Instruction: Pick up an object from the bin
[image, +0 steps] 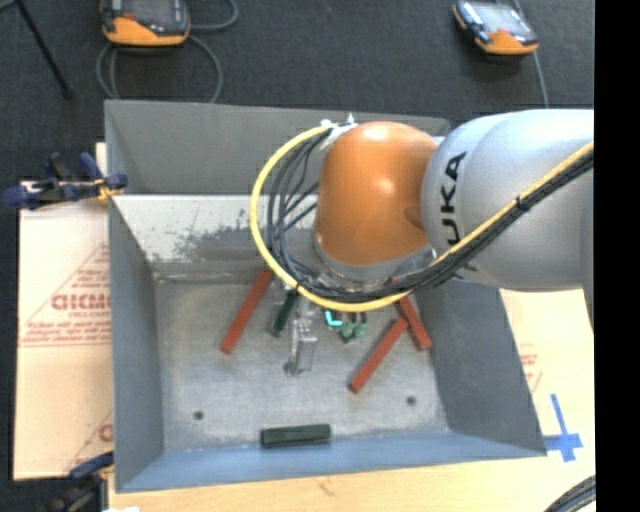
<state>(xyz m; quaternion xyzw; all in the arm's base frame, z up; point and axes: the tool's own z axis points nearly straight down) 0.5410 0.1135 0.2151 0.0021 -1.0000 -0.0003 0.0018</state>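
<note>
I see the gripper (298, 358) low at the centre of the bin (135, 330), over bare floor between 2 slanted sticks, the left red stick (245, 312) and the right red stick (378, 357); whether it is parted or closed I cannot tell; a dark green bar (295, 435) lies well apart at lower centre.

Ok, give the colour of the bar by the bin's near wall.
Dark green flat bar; camera view.

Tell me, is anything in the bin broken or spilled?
Nothing looks broken or spilled. Three reddish sticks lie slanted on the floor near the gripper, and a dark green bar lies alone by the near wall. The bin's back wall is scuffed with dark speckles.
</note>
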